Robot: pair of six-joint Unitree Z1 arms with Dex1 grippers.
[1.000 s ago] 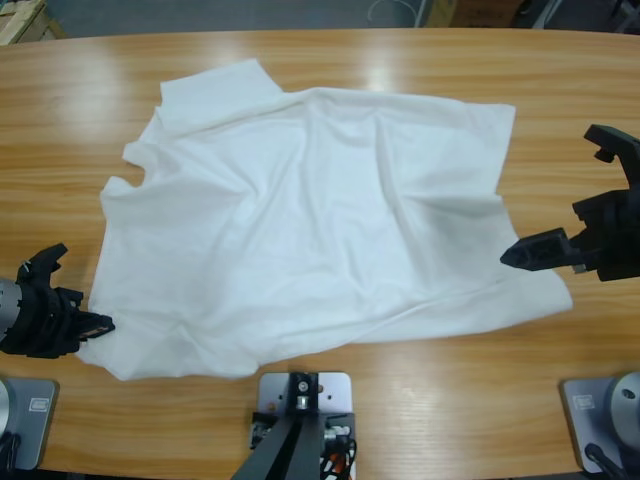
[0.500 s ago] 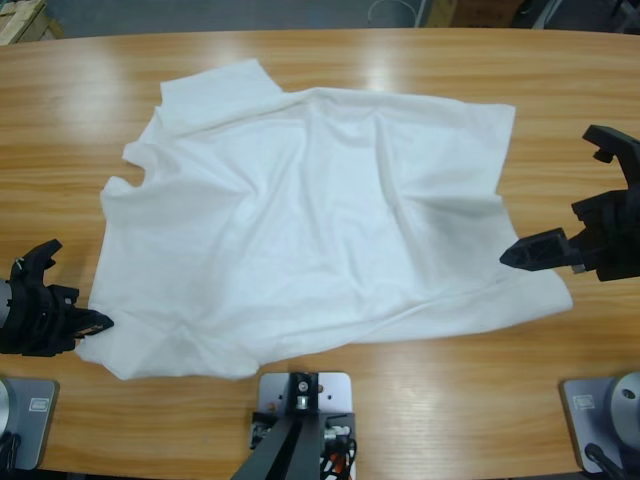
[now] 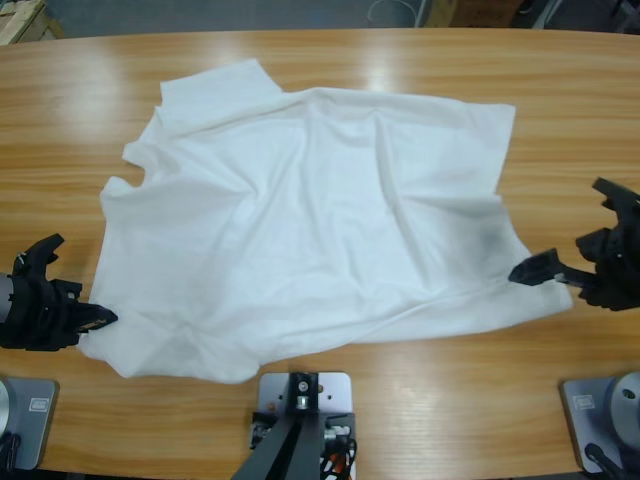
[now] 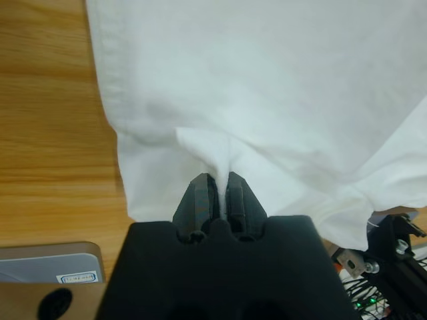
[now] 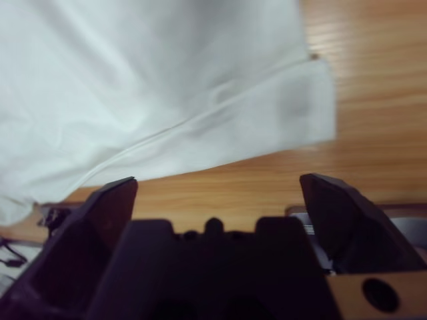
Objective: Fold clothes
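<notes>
- Pinching a small tuck of white cloth, the left gripper had its two black jaws pressed together on the T-shirt at the garment's near left corner, as seen from the overhead camera.
- Spread across the middle of the wooden table, the shirt lay mostly flat, its long axis running from one arm toward the other, with one short sleeve jutting toward the far left.
- Across the table, the right gripper hovered at the shirt's near right corner with its jaws spread wide and nothing between them; its wrist camera showed the hemmed edge of the fabric just ahead of the jaws and bare wood below.
- The relation that mattered was on the right side: the corner lay ahead of the open jaws and slightly to one side, so that arm looked nearest to the grip not yet made, probably by closing on the hem.
- Thin and soft, the fabric carried shallow wrinkles fanning from the centre and a stitched hem along its edge; it would likely sag and drag when lifted from two corners.
- Smooth, glossy wood grain gave the table a slick look, and the cloth should slide on it easily.
</notes>
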